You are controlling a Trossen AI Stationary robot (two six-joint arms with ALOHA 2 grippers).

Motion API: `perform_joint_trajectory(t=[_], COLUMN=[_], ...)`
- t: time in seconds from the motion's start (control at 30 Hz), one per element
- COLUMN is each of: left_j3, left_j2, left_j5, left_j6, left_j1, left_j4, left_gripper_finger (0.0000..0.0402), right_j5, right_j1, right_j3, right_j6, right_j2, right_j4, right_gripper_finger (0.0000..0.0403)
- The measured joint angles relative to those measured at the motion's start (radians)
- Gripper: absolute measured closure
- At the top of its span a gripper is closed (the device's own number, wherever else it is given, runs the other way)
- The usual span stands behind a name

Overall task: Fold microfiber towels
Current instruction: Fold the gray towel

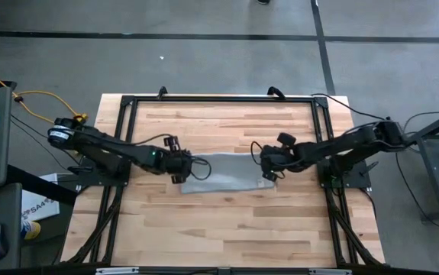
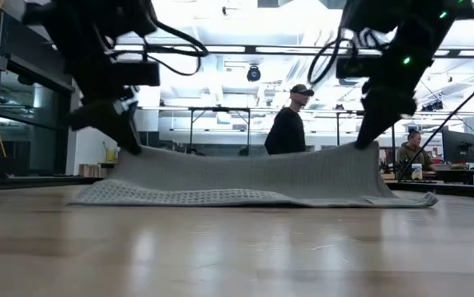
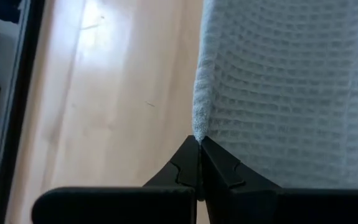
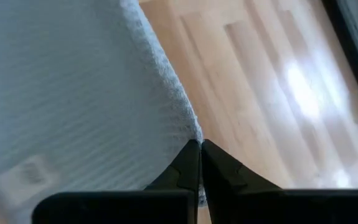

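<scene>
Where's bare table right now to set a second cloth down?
Free: the strip between the towel and the table's near edge, and the strip between the towel and the far frame rail. Crowded: the middle band, where the left gripper and right gripper each pinch a towel end.

grey towel [image 2: 253,181] raised at both ends by left hand [image 2: 128,142], right hand [image 2: 363,139], person [image 2: 288,124] behind

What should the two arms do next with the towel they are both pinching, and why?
Probably carry the raised edge across and lay it onto the opposite edge. The left gripper and the right gripper are each shut on a corner of the towel, and in the low view that edge is lifted off the table while the rest lies flat, so a fold looks half made.
</scene>
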Motion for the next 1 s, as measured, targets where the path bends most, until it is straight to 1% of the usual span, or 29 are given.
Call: perform_joint_trajectory(t=[0.2, 0.3, 0.47, 0.53, 0.67, 0.8, 0.87, 1.0], left_j3=[-0.003, -0.003, -0.003, -0.003, -0.003, -0.003, -0.003, -0.003], left_j2=[0.000, 0.000, -0.018, -0.032, -0.063, -0.071, -0.071, -0.073], left_j5=[0.001, 0.005, 0.051, 0.050, -0.032, -0.065, -0.101, -0.276], left_j6=[0.146, 0.166, 0.145, 0.145, 0.170, 0.237, 0.282, 0.413], left_j1=[0.103, 0.135, 0.122, 0.110, 0.103, 0.159, 0.199, 0.258], left_j4=[0.109, 0.133, 0.122, 0.121, 0.119, 0.139, 0.158, 0.278], left_gripper_finger=[0.0401, 0.0401, 0.0401, 0.0401, 0.0401, 0.0401, 0.0401, 0.0401], right_j5=[0.092, 0.095, 0.079, 0.089, 0.176, 0.260, 0.316, 0.498], right_j1=[-0.077, -0.100, -0.066, -0.041, -0.023, -0.063, -0.092, -0.136], right_j3=[-0.001, -0.001, -0.001, 0.000, -0.001, -0.001, 0.000, 0.000], right_j6=[-0.040, -0.044, -0.046, -0.045, -0.066, -0.141, -0.183, -0.318], right_j2=[0.048, 0.049, 0.042, 0.040, 0.040, 0.040, 0.040, 0.040], right_j4=[0.022, 0.026, 0.030, 0.034, 0.040, 0.069, 0.102, 0.223], right_gripper_finger=[0.0399, 0.0399, 0.0399, 0.0399, 0.0399, 0.0399, 0.0399, 0.0399])
